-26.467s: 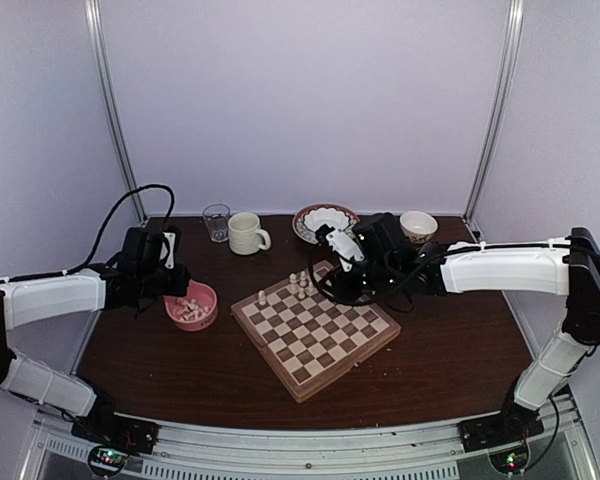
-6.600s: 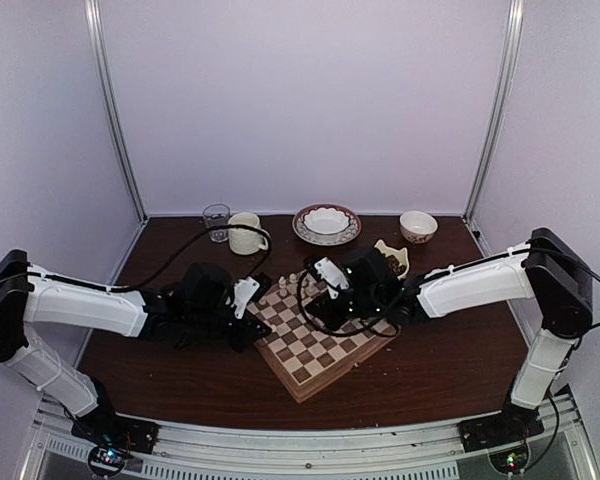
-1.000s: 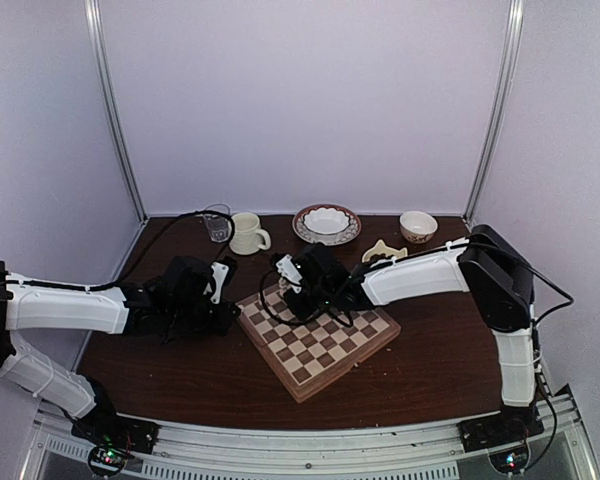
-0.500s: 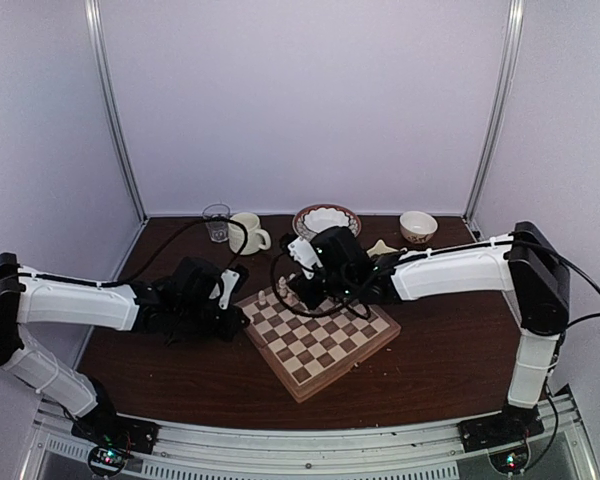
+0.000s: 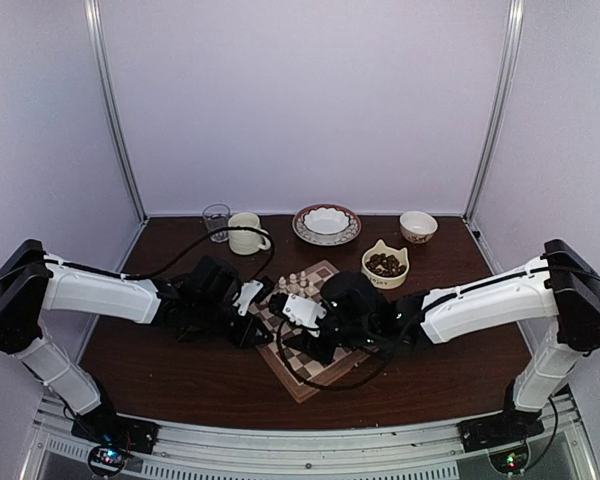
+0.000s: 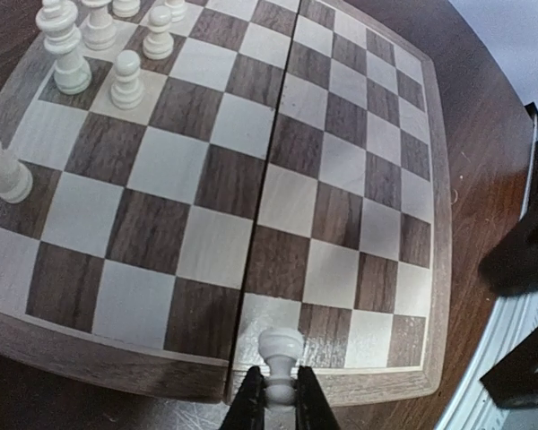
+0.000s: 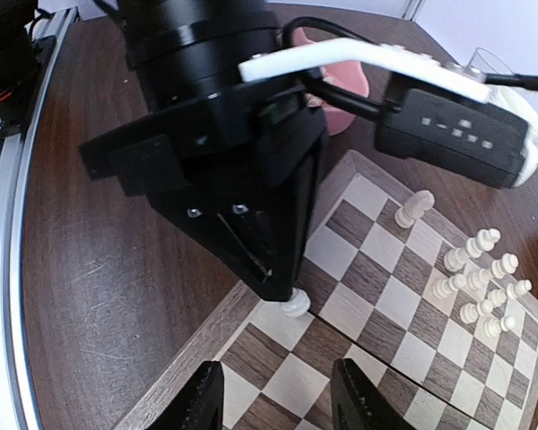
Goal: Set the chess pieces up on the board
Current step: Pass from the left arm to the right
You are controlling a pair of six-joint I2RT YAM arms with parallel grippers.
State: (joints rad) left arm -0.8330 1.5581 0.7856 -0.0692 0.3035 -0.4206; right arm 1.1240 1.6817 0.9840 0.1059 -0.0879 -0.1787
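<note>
Right arm has swung from the far side round to the near edge of the board [image 6: 206, 179], and now the right gripper [image 7: 278, 394], jaws released and empty, is almost nose to nose with the left gripper [image 6: 278, 403]. That one's clenched on a pawn [image 6: 280, 351] at an edge square. Risk imo: the heads bump and the pawn tips off the rim. The other chess pieces [image 6: 125, 76] cluster in a far corner. A pink bowl [image 7: 345, 94] sits on the worktop [image 7: 117, 296] behind the left arm.

board [image 6: 341, 170] middle open, chess pieces [image 6: 125, 79] crowding one corner
</note>
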